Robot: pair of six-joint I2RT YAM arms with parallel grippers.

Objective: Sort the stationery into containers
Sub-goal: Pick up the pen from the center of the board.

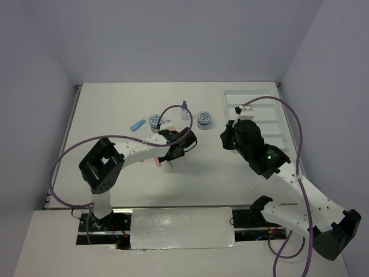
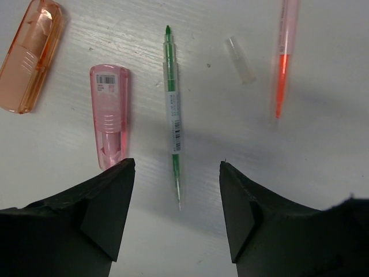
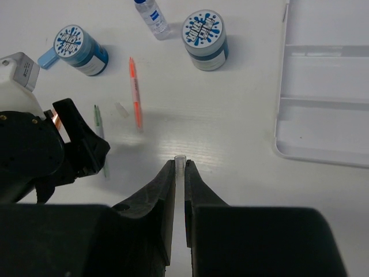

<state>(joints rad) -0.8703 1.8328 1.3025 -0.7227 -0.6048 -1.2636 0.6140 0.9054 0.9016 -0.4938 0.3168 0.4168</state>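
My left gripper (image 2: 177,190) is open and empty, its jaws either side of the lower tip of a thin green pen (image 2: 174,115) on the table. A pink stubby piece (image 2: 109,115) and an orange one (image 2: 31,55) lie to its left. An orange-red pen (image 2: 283,63) and a small clear cap (image 2: 240,59) lie to its right. My right gripper (image 3: 180,164) is shut on a thin clear tube (image 3: 180,159) above the table. The white tray (image 3: 328,86) is to its right. Two blue-grey jars (image 3: 81,51) (image 3: 204,39) and the blue-capped bottle (image 3: 153,17) stand behind.
A blue stubby piece (image 1: 137,125) lies left of the left jar (image 1: 155,120). The tray (image 1: 236,98) sits at the back right, partly hidden by my right arm. My left gripper (image 3: 86,150) is close to the left of my right gripper.
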